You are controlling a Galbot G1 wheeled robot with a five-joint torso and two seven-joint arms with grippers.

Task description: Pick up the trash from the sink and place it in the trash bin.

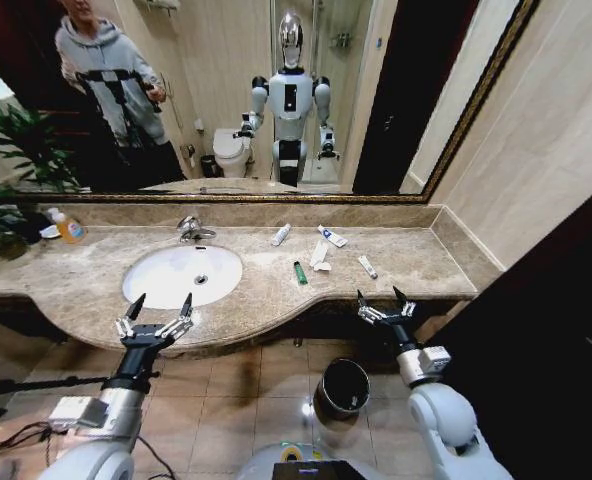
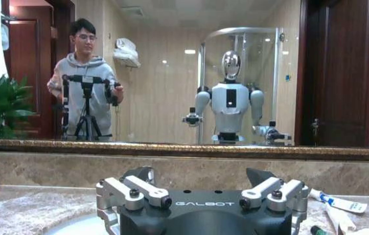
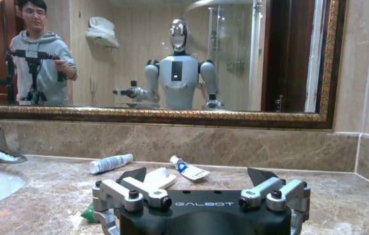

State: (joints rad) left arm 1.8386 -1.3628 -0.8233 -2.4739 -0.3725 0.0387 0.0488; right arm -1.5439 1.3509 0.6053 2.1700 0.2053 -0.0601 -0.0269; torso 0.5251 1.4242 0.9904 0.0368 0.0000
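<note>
Trash (image 1: 316, 252) scattered on counter (image 1: 406, 262) beside sink (image 1: 182, 275), small print unreadable, bin (image 1: 342, 390) on floor below, left gripper (image 1: 158, 312) and right gripper (image 1: 386, 303) both spread wide, holding nothing.

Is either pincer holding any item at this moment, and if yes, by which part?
Nothing is held. The left pincer hangs open at the counter's front edge before the white oval sink, and the right pincer hangs open before the counter's right end; both are empty.
</note>
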